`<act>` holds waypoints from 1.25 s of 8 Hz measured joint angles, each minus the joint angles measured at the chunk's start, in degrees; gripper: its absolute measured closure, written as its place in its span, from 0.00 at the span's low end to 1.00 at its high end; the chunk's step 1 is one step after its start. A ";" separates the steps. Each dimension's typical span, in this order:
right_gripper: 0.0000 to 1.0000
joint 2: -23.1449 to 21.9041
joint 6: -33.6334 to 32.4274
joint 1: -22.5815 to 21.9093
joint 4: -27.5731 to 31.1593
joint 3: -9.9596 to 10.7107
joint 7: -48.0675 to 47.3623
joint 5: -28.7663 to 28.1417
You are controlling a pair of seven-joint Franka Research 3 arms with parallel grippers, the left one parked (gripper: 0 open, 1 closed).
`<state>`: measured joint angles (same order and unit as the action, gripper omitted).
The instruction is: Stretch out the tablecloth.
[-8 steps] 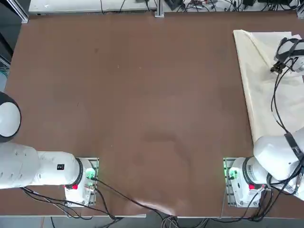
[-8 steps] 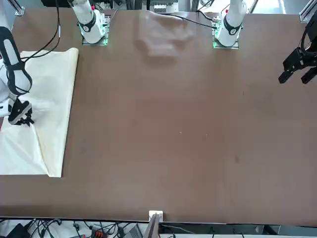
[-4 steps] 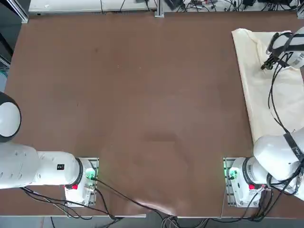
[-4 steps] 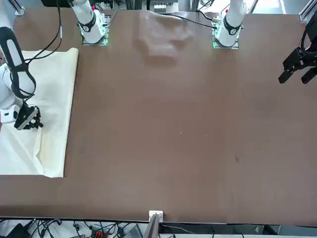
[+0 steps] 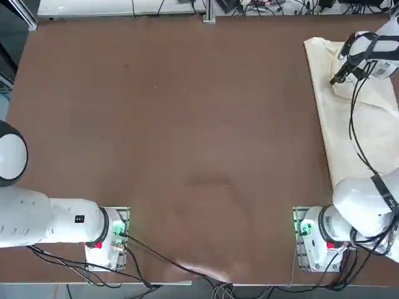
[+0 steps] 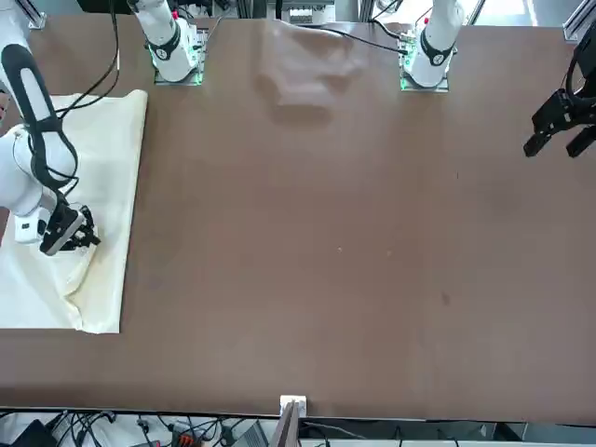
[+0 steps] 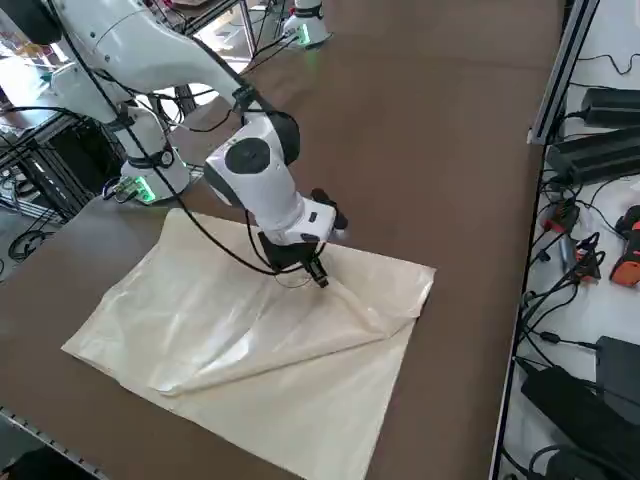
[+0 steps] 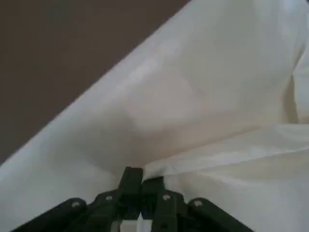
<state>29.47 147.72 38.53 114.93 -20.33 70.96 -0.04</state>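
Fingers (image 8: 131,180) of my right gripper (image 7: 318,275) are pinched shut on a fold of the cloth (image 7: 250,340). I see the cloth lying at the desk's (image 5: 187,124) far right corner.

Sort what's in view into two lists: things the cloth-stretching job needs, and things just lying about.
Needed for the job:
- tablecloth, folded at the table's edge
- right hand, shut on a pinch of the tablecloth
- brown table

Just lying about:
- cables and black boxes beside the table
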 joint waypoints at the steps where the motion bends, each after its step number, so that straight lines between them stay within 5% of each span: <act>1: 0.98 -0.06 -0.15 -1.33 0.00 -0.22 -2.18 -0.03; 10: 0.98 2.59 -1.20 -14.38 -3.91 -0.32 -23.37 -0.65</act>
<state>32.06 146.51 24.15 111.02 -20.64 47.59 -0.70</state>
